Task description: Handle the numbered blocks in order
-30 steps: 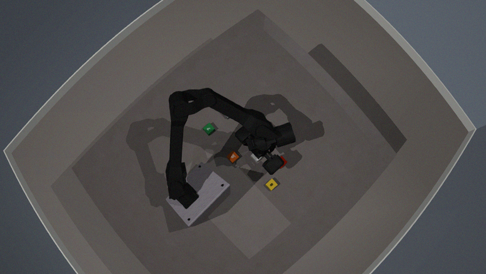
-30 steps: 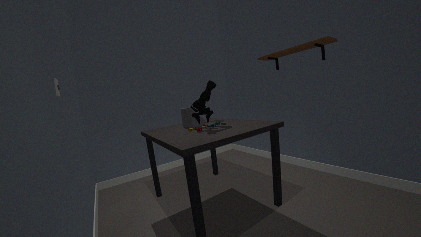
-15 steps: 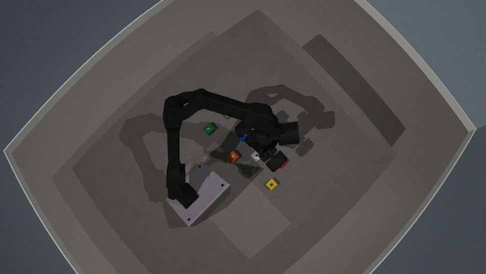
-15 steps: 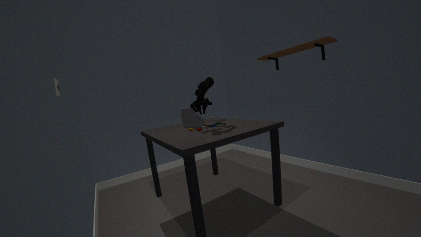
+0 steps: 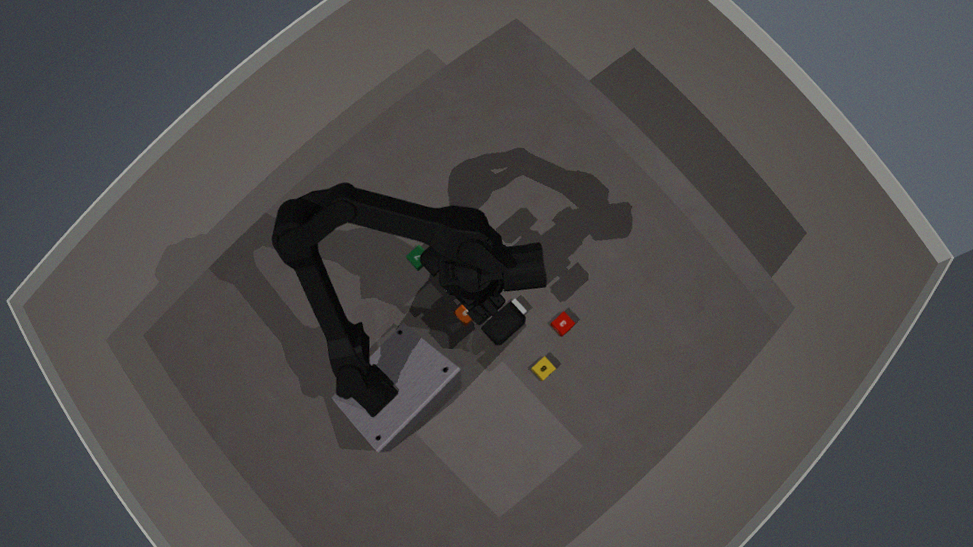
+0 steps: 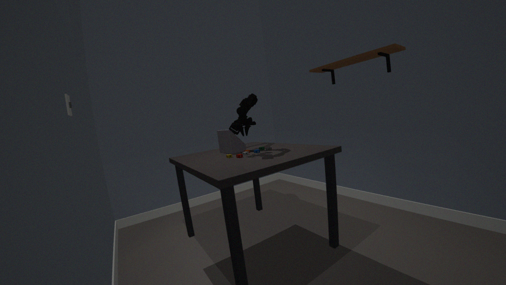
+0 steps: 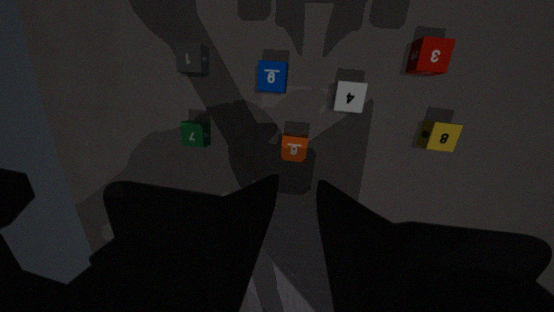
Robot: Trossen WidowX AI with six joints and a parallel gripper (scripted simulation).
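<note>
My gripper is empty and partly open, its fingertips a narrow gap apart, above the table and the blocks. In the wrist view the digits appear upside down: grey 1, red 3, white 4, green 7, yellow 8. The blue block and orange block each show an underlined 6 or 9; I cannot tell which. The arm hides grey and blue in the top view.
The arm's pale box-shaped base stands beside the blocks, nearest the orange one. The wooden table has its edges far from the blocks. A shelf hangs on the wall. Arm shadows fall across several blocks.
</note>
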